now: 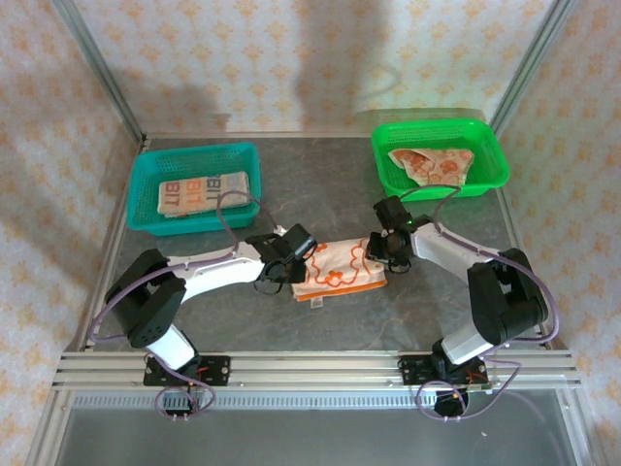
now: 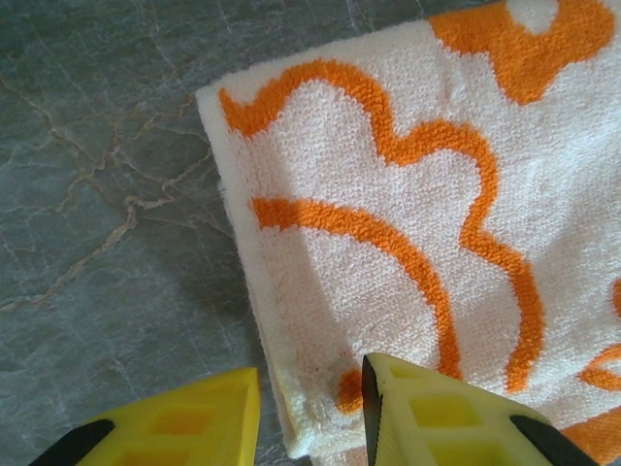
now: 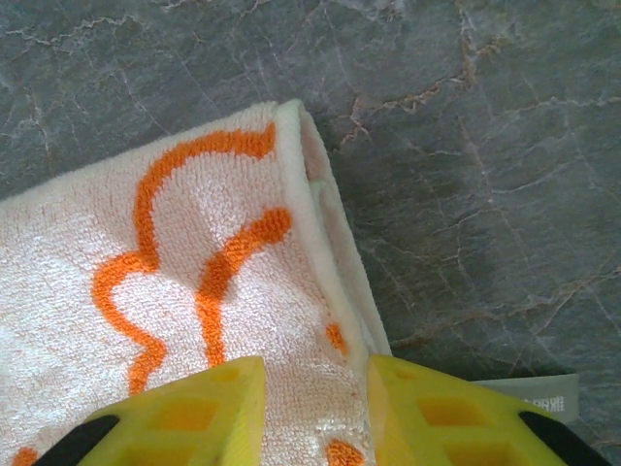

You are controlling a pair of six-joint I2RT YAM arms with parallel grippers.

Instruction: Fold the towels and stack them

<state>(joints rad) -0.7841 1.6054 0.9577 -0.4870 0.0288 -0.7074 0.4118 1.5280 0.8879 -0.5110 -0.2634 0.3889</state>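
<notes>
While it lies folded, cream side up, on the grey marbled tabletop (image 1: 320, 194), the orange-printed terry towel (image 1: 340, 267) has the left jaws at its 9 o'clock edge and the right jaws at its 2 o'clock corner, each partly open astride the hem, clamping nothing. A teal plastic basket (image 1: 194, 150) of folded towels (image 1: 199, 192) sits at 10 o'clock, a green plastic basket (image 1: 437, 124) with a crumpled towel (image 1: 432, 163) at 1 o'clock.

- Towel (image 1: 340, 267): cream with orange looping outlines
- Table (image 1: 320, 184): grey, marbled with pale veins
- Teal basket (image 1: 194, 149); green basket (image 1: 427, 123)
- Left end effector (image 2: 310, 367): yellow fingers
</notes>
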